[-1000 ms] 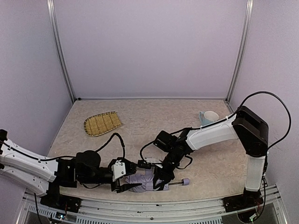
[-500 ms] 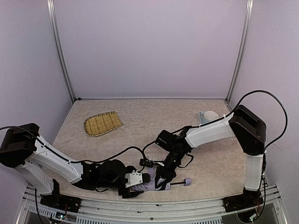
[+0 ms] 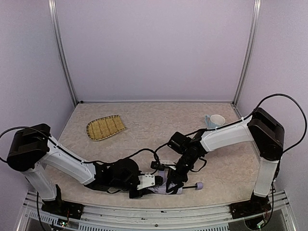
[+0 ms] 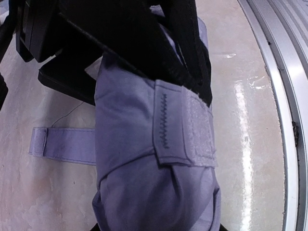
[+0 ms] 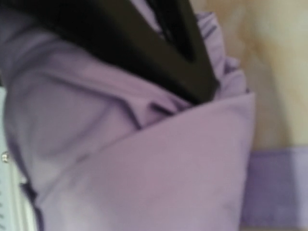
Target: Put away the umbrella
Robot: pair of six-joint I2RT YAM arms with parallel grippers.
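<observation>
- Umbrella (image 3: 162,188), the largest thing on the table (image 3: 144,125), lies folded on its side close to the near edge, between the two arms. Its handle end points toward the right arm's side.
- Judging from its size and material, it is probably light. It is soft outside and stiff only along the middle, so a squeeze on the cloth alone may let the bundle sag or twist.
- Canopy bundle (image 4: 144,159) is pale lavender cloth wrapped into a thick roll with many folds, and the cloth looks smooth and a little slippery. The best hold, I think, is across the roll where the ribs inside give some firmness.
- Left gripper (image 3: 152,186) and right gripper (image 3: 172,185) both press against the roll. The wrist views show only black fingers lying on the cloth, so I cannot tell whether either claw is clenched or released.
- Closing strap (image 4: 62,144) lies flat on the table beside the roll, and its fuzzy fastening patch (image 4: 185,127) sits on the roll. The strap is thin and floppy, so it needs a pinch at its free end.
- Shaft (image 3: 188,186) is thin, black and rigid.
- Handle knob (image 3: 199,185) is small, lavender and hard, and it gives a sure second hold.
</observation>
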